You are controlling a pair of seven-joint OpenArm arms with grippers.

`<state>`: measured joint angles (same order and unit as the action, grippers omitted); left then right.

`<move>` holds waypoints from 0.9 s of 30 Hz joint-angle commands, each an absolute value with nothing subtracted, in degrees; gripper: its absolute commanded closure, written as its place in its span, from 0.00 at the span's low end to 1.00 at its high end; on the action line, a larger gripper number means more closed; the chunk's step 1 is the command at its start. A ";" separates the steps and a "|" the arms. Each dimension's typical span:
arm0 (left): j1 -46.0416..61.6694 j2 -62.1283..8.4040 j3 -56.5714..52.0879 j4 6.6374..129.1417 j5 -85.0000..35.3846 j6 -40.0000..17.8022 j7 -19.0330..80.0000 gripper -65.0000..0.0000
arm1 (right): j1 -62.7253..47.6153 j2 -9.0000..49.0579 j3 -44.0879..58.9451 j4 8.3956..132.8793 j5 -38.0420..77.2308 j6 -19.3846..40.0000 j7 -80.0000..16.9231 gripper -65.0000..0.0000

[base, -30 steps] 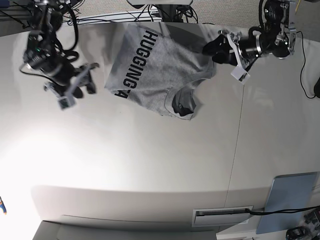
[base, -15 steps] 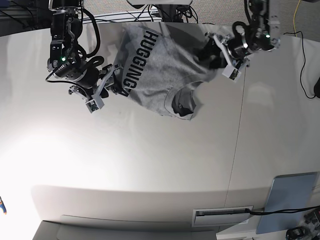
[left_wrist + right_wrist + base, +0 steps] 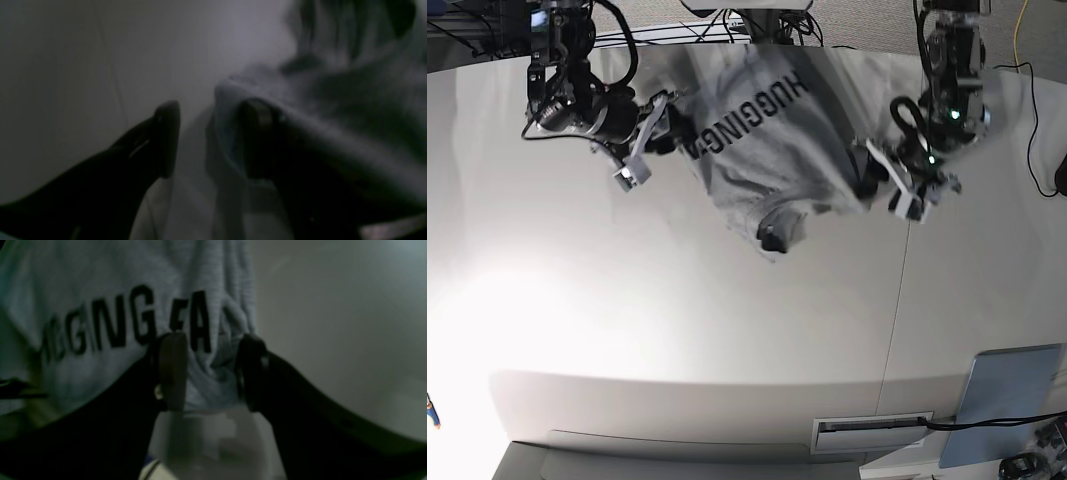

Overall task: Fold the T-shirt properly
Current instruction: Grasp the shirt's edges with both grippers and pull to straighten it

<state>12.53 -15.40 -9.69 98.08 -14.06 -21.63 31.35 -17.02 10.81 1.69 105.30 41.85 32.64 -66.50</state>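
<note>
Left hand (image 3: pixel 874 182) angled inward, blurred, jaws apart; right hand (image 3: pixel 667 132) inward too, apparently open.

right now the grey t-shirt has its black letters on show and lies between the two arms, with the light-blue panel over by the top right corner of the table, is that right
Not quite: the light-blue panel is at the bottom right, as the base view shows. The grey T-shirt does show its black letters and lies between the two arms.
</note>
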 commanded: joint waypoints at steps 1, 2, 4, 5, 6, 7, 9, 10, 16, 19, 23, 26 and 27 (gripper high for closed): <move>11.18 -15.90 -9.89 99.04 -14.68 -20.86 29.93 0.52 | -17.30 11.09 1.80 106.17 44.16 34.06 -66.32 0.60; 10.39 -15.90 -9.89 99.04 -15.03 -19.92 29.98 0.52 | -17.82 11.07 1.80 106.19 45.15 34.85 -66.59 0.60; 9.41 -16.08 -9.89 99.04 -15.18 -18.81 29.95 0.52 | -18.74 11.07 1.80 106.19 45.84 35.16 -66.74 0.60; 9.06 -16.27 -9.89 99.04 -15.20 -18.85 29.93 0.52 | -19.11 11.09 1.83 106.30 45.82 35.16 -66.72 0.60; 8.71 -16.56 -9.89 99.04 -15.20 -19.00 29.93 0.52 | -19.42 11.09 1.83 106.48 45.82 35.14 -66.76 0.60; 8.51 -16.88 -9.89 99.04 -15.25 -19.09 29.91 0.52 | -19.68 11.09 1.83 106.63 45.87 35.14 -66.67 0.60; 8.43 -17.69 -9.96 99.13 -16.43 -19.05 30.00 0.52 | -19.86 11.09 1.89 107.11 45.78 35.14 -66.46 0.60; 8.60 -18.17 -9.96 99.18 -17.61 -19.09 30.22 0.55 | -19.86 11.11 1.98 107.37 45.41 35.11 -66.22 0.60; 11.81 -20.53 -10.07 102.45 -27.79 -21.74 36.58 0.69 | -19.84 11.11 4.05 108.57 43.24 34.94 -65.08 0.60; 15.42 -21.96 -10.04 104.71 -34.79 -24.43 39.64 0.72 | -19.84 11.11 5.89 108.55 41.87 34.96 -64.62 0.60; 20.05 -22.04 -10.04 107.00 -40.16 -25.78 45.80 0.99 | -19.84 11.14 7.88 108.55 41.65 34.96 -64.45 0.60; 23.03 -21.89 -10.04 107.07 -41.60 -25.12 49.34 1.00 | -19.86 11.09 7.92 108.55 39.72 34.96 -64.47 0.60; 24.08 -21.89 -10.04 107.04 -41.60 -24.64 49.95 1.00 | -19.86 11.09 7.92 108.55 39.11 34.96 -64.47 0.60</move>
